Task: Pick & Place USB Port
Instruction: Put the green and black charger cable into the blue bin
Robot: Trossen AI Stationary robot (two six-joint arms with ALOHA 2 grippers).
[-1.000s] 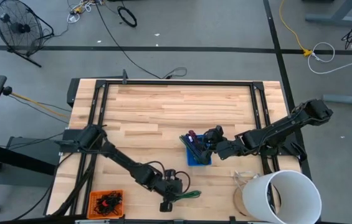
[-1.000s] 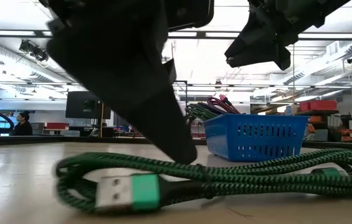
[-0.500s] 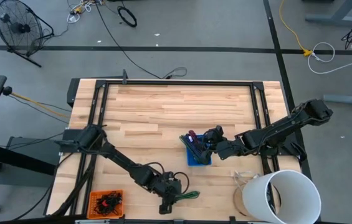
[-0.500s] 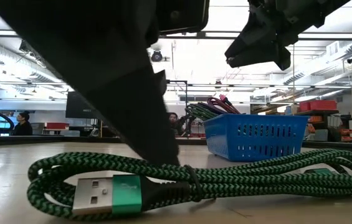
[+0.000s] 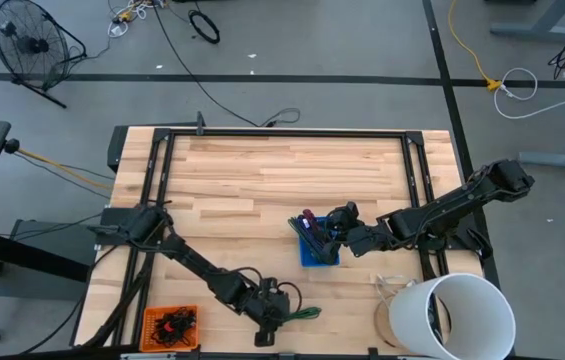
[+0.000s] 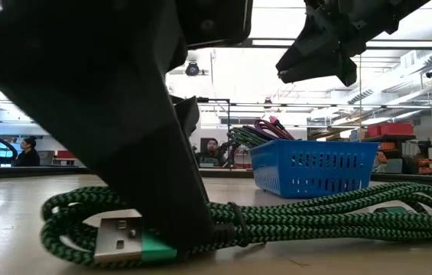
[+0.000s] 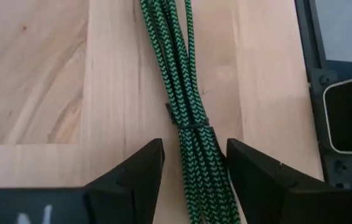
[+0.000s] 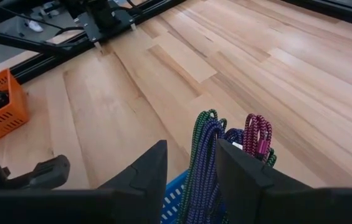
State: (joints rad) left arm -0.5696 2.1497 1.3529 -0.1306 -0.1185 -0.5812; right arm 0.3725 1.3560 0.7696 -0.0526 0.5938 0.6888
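Left gripper (image 7: pixel 191 171): spread wide, one finger each side of the green cable (image 7: pixel 182 93), right at the little tie band round the bundle. Nothing pinched yet, you can see wood showing on both sides of the braid.

Green cable location: flat on the table (image 5: pixel 262 180) near the front edge, well to the right of the orange bin (image 5: pixel 170 325) and just in front of the blue basket (image 5: pixel 317 250). In the low view the silver USB plug (image 6: pixel 120 237) sits at the near end of the loop with the dark finger standing right over it.

Which way it points: coiled into a long skinny hank, so the long axis runs straight away from the left wrist camera, fingers across it. Plug end lies at the gripper end as far as I can judge; the other end trails off toward the basket side.

Right gripper (image 8: pixel 191 168): parked over the blue basket, fingers partly apart with the green and purple cables (image 8: pixel 210 146) standing up between them. Can't tell if it's actually squeezing them, tbh.

How I'd do this step: drop a touch lower so the pads get under the bundle's widest part, stay centred on the tie band so all strands get caught together, then close slow. Grab off the band and I reckon loops slip out and it droops.
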